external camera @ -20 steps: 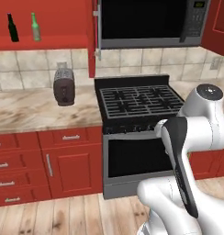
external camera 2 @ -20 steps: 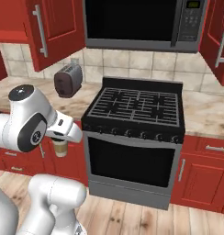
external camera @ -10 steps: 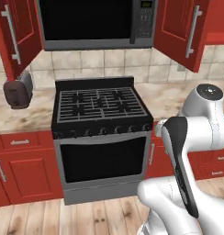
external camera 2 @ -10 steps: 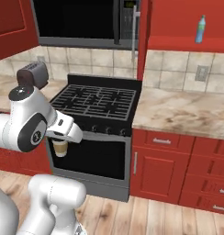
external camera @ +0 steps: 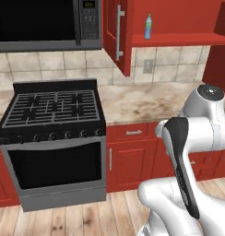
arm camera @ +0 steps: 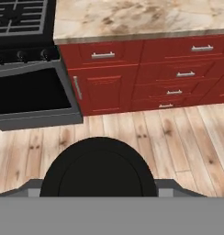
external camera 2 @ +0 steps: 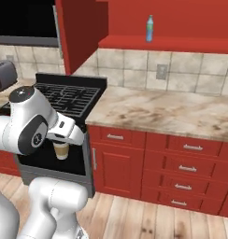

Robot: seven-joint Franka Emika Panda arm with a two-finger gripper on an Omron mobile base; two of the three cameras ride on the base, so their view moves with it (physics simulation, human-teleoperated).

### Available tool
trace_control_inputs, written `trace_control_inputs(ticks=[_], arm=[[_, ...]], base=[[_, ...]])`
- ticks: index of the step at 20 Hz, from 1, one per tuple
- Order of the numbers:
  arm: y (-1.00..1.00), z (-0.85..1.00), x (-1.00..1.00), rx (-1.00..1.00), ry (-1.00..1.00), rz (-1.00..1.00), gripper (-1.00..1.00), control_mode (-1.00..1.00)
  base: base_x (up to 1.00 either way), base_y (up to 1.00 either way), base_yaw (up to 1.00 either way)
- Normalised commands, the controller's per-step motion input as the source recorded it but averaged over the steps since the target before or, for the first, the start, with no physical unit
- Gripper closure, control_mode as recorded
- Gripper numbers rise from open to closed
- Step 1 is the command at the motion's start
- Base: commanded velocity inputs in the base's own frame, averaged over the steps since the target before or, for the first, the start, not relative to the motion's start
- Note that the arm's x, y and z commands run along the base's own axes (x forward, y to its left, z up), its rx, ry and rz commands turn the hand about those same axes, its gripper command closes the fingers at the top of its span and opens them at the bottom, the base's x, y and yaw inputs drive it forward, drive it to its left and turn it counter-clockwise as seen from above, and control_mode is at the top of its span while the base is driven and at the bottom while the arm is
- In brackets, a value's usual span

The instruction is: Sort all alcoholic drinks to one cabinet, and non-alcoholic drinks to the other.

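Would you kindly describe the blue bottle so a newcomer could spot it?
Right of the stove, an upper red cabinet stands open above the marble counter. The blue bottle stands upright, alone on its shelf: translucent blue with a green band around the middle.

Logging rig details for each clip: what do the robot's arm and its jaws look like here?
The arm has glossy white, rounded shells with dark grey joint bands and a round grey cap on top. The hand is white with a small dark marking. No loose cables show. The jaws are grey.
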Motion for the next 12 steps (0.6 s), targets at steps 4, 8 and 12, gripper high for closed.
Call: trace_control_inputs(ticks=[4,8,12], arm=[[0.00,0.00,0.00,0.00,0.00,0.00,1.00,1.00],[0.00,0.00,0.00,0.00,0.00,0.00,1.00,1.00],[0.00,0.00,0.00,0.00,0.00,0.00,1.00,1.00]], base=[[0.35,-0.99,0.00],[0.90,-0.67,0.00],[1.00,-0.46,0.00]])
